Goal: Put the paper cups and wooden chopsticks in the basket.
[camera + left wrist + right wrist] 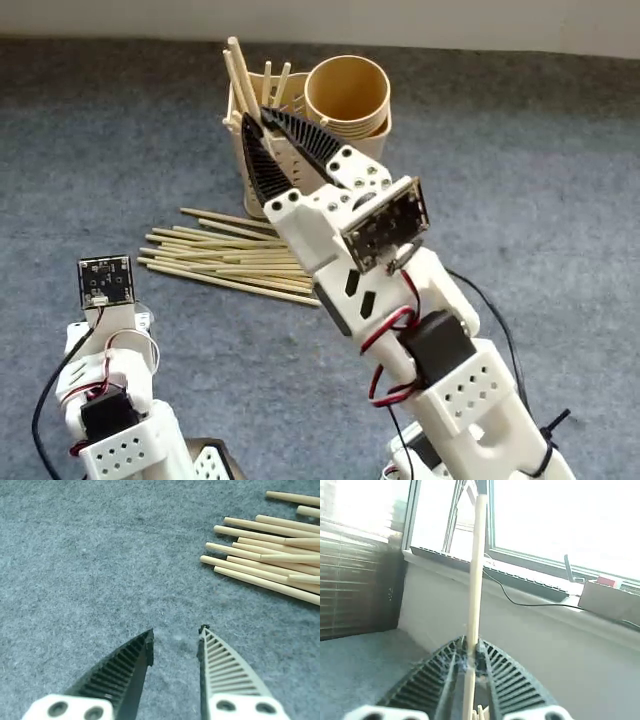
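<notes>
**One stick over the basket, a heap left to go**

The right gripper (256, 116) is clamped on a stick (477, 570), standing it upright over the basket (238, 150), where the cups (347, 95) and a few sticks already sit. The left gripper (175, 632) hangs with its fingers apart over the carpet (90, 555), near the pile (230, 255).

My worry is that the stick is pinched low, so it may swivel, catch the rim or the other sticks, and drop outside. A hard nudge might tip the basket.

I can read no lettering anywhere.
</notes>
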Controlling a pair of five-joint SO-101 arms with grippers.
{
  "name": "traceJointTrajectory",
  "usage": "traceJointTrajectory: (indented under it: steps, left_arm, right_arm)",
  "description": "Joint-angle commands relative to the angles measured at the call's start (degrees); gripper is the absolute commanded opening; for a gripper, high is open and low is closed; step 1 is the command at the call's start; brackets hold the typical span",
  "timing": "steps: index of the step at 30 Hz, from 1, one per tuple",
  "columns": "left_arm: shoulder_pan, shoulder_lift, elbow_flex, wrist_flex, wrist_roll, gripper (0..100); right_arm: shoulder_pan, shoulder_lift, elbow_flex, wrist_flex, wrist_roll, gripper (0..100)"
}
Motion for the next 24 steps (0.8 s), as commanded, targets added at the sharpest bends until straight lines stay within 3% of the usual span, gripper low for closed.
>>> traceJointTrajectory:
  steps: [1,11,24]
  left_arm:
    - [-0.13,-0.40,1.19,-1.05,0.35,16]
    - [-0.13,-0.40,1.19,-1.05,0.35,16]
    - [-0.13,-0.40,1.19,-1.05,0.35,16]
  right_arm:
    - [3.56,5.76,-1.10,-5.85,-0.35,0.4]
    - [9.54,17.45,-1.19,-27.30,-0.35,0.4]
    - [9.45,23.08,-0.66,-31.78,-0.62,0.4]
